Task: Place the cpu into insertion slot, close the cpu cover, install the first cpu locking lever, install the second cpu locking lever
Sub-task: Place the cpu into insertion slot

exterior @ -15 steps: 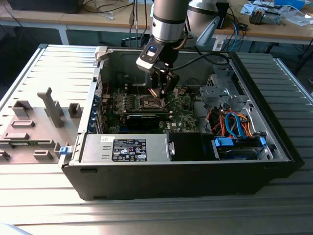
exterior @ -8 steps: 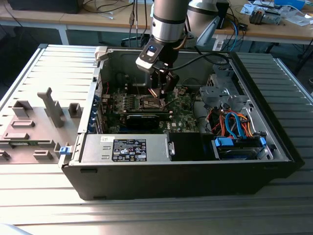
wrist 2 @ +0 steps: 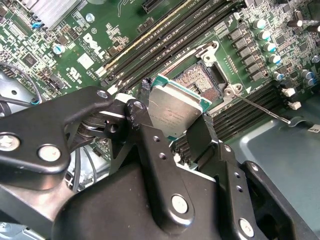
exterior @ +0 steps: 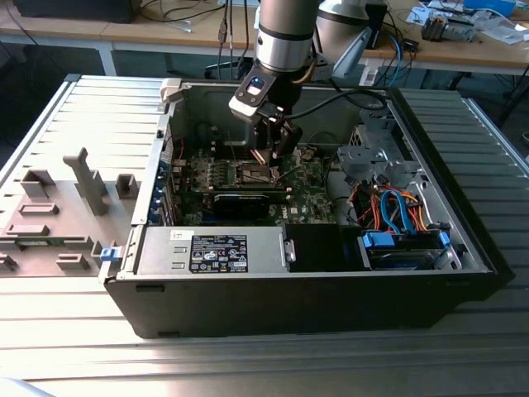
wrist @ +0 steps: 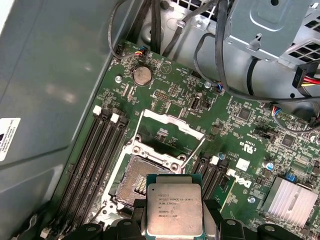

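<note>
My gripper (wrist 2: 175, 114) is shut on the cpu (wrist 2: 176, 107), a silver-grey square chip pinched by its edges between two black fingers (wrist 2: 142, 117). In the first wrist view the cpu (wrist: 173, 210) hangs just above and partly beside the insertion slot (wrist: 137, 177), whose dark pin field lies uncovered. The cpu cover (wrist: 175, 123) is swung open behind the slot, and a thin locking lever (wrist: 192, 151) stands raised beside it. In the exterior view the gripper (exterior: 277, 153) reaches down into the open computer case over the green board (exterior: 310, 186).
Long black memory slots (wrist: 95, 155) flank the socket on both sides. A finned heat sink (wrist: 290, 200), a coin battery (wrist: 142, 76) and a grey drive cage (wrist: 270, 30) with cables surround it. The case walls (exterior: 157, 165) and power supply (exterior: 211, 252) hem in the board.
</note>
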{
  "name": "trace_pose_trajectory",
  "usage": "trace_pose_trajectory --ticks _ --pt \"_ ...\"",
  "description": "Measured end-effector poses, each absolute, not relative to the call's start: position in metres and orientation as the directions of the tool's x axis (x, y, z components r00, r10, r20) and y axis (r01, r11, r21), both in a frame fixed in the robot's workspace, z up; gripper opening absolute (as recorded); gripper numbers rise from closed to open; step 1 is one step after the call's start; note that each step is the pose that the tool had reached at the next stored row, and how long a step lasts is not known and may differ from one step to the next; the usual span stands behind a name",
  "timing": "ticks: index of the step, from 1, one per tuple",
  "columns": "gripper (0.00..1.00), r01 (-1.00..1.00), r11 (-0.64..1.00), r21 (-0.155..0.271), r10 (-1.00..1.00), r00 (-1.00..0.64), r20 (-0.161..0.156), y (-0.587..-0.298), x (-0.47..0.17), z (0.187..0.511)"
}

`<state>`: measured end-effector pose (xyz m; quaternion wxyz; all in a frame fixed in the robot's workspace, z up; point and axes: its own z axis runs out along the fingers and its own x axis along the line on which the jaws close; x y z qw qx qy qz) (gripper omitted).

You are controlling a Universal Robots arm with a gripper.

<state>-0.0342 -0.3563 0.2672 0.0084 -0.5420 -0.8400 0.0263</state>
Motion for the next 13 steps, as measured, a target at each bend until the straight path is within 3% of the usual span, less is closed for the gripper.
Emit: trace_pose_trajectory --ticks 13 --pt "0.54 0.926 0.374 -0.053 0.927 -0.375 -0.014 -0.3563 -0.0341 0.2672"
